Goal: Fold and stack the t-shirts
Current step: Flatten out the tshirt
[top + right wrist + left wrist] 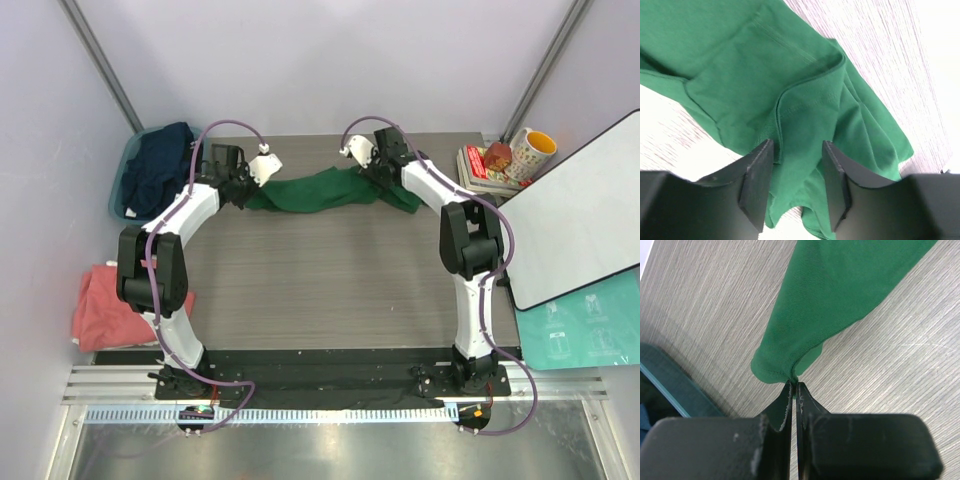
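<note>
Dark green cotton t-shirt (318, 190) lies in a rumpled band across the far part of the grey wood-grain table (330, 280), between the two arms. The left gripper (794, 386) is clamped tight on a pinch of its hem — cloth bunches at the fingertips. The right gripper (797, 150) stands about half open over the other end, jaws straddling a raised fold without gripping it.

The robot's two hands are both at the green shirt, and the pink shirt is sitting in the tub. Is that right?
Not quite. The top view shows the navy t-shirt in the tub. The pink t-shirt lies outside it, beside the left arm. The left gripper and right gripper are both at the green t-shirt, as you said.
</note>
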Motion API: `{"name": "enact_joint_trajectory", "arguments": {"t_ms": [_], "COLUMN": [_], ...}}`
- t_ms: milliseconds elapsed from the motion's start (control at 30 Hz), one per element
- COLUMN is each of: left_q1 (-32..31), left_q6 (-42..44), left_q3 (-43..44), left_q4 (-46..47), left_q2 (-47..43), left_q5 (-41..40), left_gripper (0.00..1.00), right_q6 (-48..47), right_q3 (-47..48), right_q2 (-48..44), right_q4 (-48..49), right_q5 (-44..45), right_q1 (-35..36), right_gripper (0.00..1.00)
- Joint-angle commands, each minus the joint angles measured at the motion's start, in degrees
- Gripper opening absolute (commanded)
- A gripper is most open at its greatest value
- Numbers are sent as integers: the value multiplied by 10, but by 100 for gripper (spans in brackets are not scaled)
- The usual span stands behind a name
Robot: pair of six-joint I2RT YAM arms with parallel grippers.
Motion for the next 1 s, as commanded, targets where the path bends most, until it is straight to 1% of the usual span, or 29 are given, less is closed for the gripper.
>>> {"name": "enact_joint_trajectory", "arguments": {"t_ms": [0, 33, 100, 133, 167, 200, 233, 433, 633, 767, 800, 833, 867, 900, 967], "left_q1": [-5, -5, -6, -6, -6, -6, -6, -6, -6, -6, -6, -6, -6, -6, -6], "left_q6": [-3, -3, -2, -2, -1, 2, 1, 8, 5, 5, 6, 5, 5, 5, 4], "left_q3": [23, 24, 24, 23, 23, 23, 22, 26, 23, 23, 21, 21, 21, 19, 17], "left_q4": [20, 20, 20, 21, 19, 20, 20, 22, 52, 53, 53, 53, 53, 53, 53], "left_q2": [2, 3, 3, 2, 3, 3, 2, 7, 6, 5, 4, 4, 4, 4, 2], "left_q5": [2, 1, 0, -1, 0, -3, -2, -8, -36, -40, -38, -37, -37, -37, -36], "left_gripper": [0, 0, 0, 0, 0, 0, 0, 0, 0, 0, 0, 0, 0, 0, 0], "right_q6": [1, 3, 8, 12, 12, 13, 14, 17, 18, 20, 14, 12, 8, -2, -9], "right_q3": [25, 26, 28, 31, 31, 33, 33, 49, 95, 129, 137, 149, 148, 142, 98], "right_q2": [5, 5, 9, 10, 10, 11, 11, 6, 1, 4, 8, 15, 17, 14, -2], "right_q4": [-18, -21, -29, -33, -37, -38, -38, -43, -45, -69, -84, -101, -134, -144, -143], "right_q5": [-6, -31, -37, -42, -49, -50, -51, -49, -32, -32, -33, -48, -56, -69, -85], "right_q1": [-3, -3, -3, -3, -2, -2, -1, -1, -1, 0, 0, 0, 0, 0, 2], "right_gripper": [40, 36, 28, 26, 21, 7, 1, 1, 1, 1, 2, 8, 27, 34, 44]}}
